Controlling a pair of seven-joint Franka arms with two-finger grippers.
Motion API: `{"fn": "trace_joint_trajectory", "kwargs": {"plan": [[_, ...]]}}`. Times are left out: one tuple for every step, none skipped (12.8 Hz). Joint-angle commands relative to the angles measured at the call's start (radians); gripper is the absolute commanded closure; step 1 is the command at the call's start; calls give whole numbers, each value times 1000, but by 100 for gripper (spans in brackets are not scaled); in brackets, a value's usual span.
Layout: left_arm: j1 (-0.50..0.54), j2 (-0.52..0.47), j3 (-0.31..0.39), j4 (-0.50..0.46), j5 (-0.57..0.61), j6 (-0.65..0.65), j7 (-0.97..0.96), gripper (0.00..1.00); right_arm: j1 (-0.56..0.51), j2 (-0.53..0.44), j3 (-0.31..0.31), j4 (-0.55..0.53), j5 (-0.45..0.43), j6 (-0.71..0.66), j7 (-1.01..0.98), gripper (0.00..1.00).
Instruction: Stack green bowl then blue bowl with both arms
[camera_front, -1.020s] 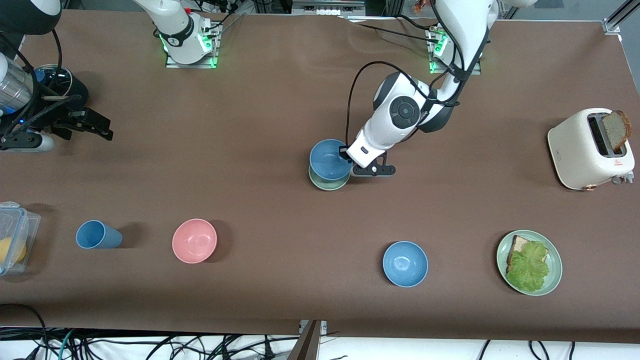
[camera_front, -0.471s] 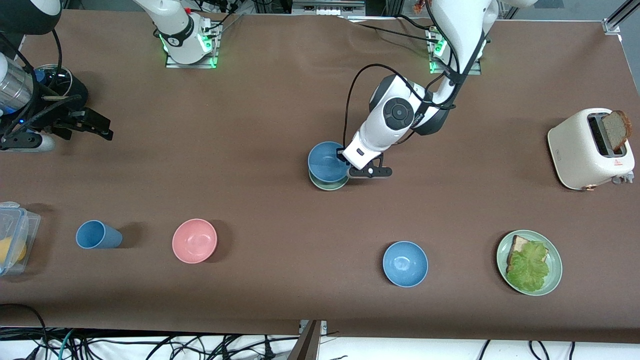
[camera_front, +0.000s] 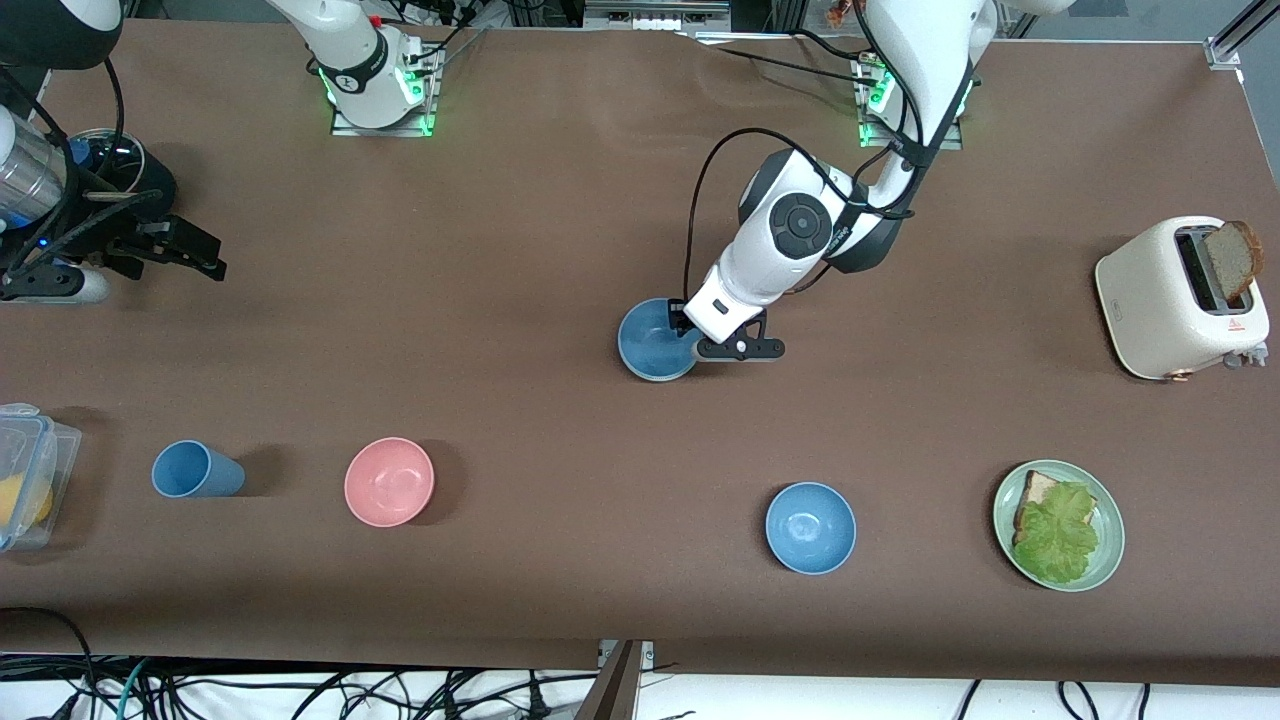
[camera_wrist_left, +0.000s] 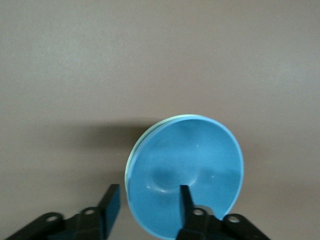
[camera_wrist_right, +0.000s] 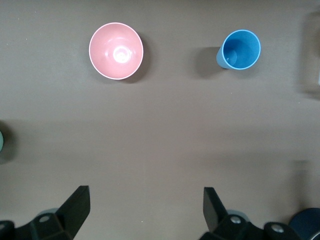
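Brown cloth covers the desk. Near its middle the blue bowl sits nested in the green bowl, of which only a thin rim shows. At this stack the left tool has its fingers parted, one inside the blue bowl and one outside, not pressing the wall. At its own end, the right tool waits in the air, wide open and empty.

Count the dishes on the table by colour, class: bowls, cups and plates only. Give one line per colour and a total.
Blue: 3, the blue bowl nested in the green one, a sky-blue bowl, a cup
Green: 2, the green bowl, a plate
Pink: 1, a bowl
Total: 6
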Motion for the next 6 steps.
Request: {"fn": "trace_joint_trajectory", "kwargs": {"plan": [[22, -48, 12, 48, 28, -64, -19, 0, -15, -2, 13, 8, -11, -15, 4, 0], [43, -76, 16, 73, 28, -119, -17, 0, -15, -2, 13, 8, -11, -15, 4, 0], [65, -109, 21, 93, 30, -174, -16, 0, -15, -2, 13, 8, -11, -14, 4, 0], [98, -146, 21, 116, 30, -228, -16, 0, -15, -2, 14, 8, -11, -14, 4, 0], [135, -180, 21, 143, 49, -296, -16, 0, -15, -2, 13, 8, -11, -14, 4, 0], [175, -212, 21, 177, 109, -372, -16, 0, -15, -2, 13, 8, -11, -14, 4, 0]]}}
